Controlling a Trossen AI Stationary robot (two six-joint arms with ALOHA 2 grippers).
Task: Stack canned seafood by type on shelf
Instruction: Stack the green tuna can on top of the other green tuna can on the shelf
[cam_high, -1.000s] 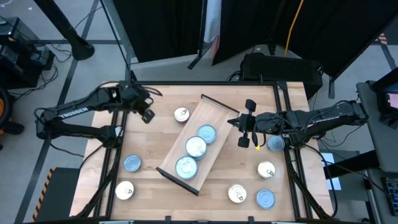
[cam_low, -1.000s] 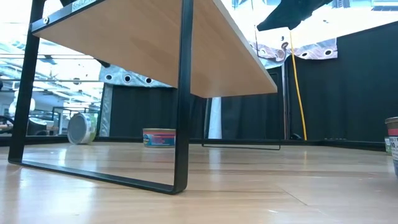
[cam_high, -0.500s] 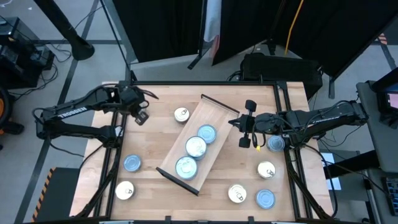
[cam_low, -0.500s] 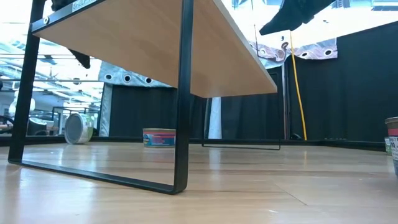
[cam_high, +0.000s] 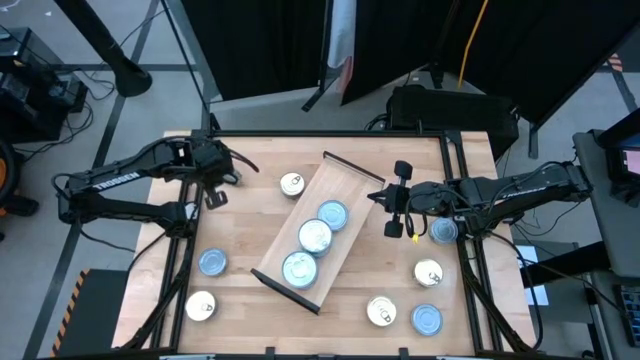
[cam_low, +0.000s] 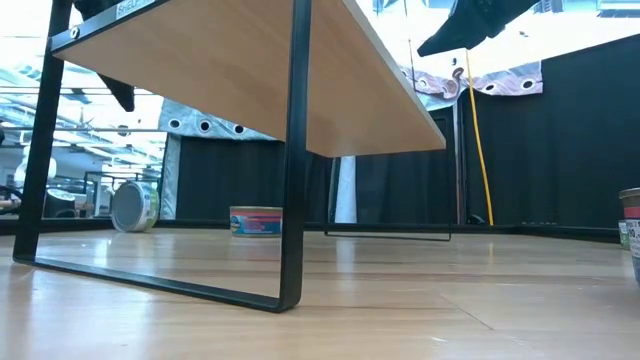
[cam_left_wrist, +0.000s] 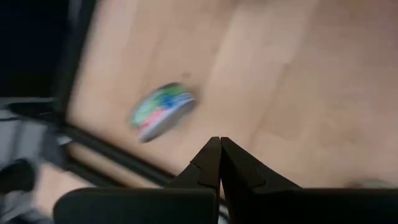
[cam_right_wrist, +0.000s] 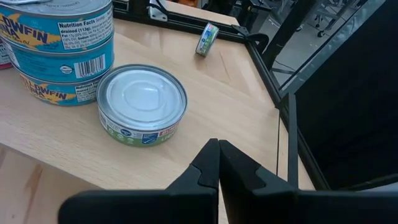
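The left claw (cam_high: 216, 196) is seen pressed fully shut with nothing held, poised over the tabletop (cam_high: 255, 190) near its far left corner; the right claw (cam_high: 392, 210) is likewise closed and empty, held just beside the shelf (cam_high: 318, 231) at its right edge. The shelf lies diagonally between the two claws, and three blue-topped tins (cam_high: 315, 237) are carried on it in a row, the nearest one standing single beside a taller stack in the right wrist view. A pale pull-tab tin (cam_high: 292, 184) rests between the left claw and the shelf, touching neither. Nearer the right claw, a blue tin (cam_high: 443, 231) sits just beside the arm, with more tins (cam_high: 427, 273) scattered toward the near right corner; two others (cam_high: 211, 262) lie well below the left claw. The tins are judged rigid, smooth-sided and moderately heavy for their size, so slipping is possible; a grip across the round wall, low and centred, is judged best.
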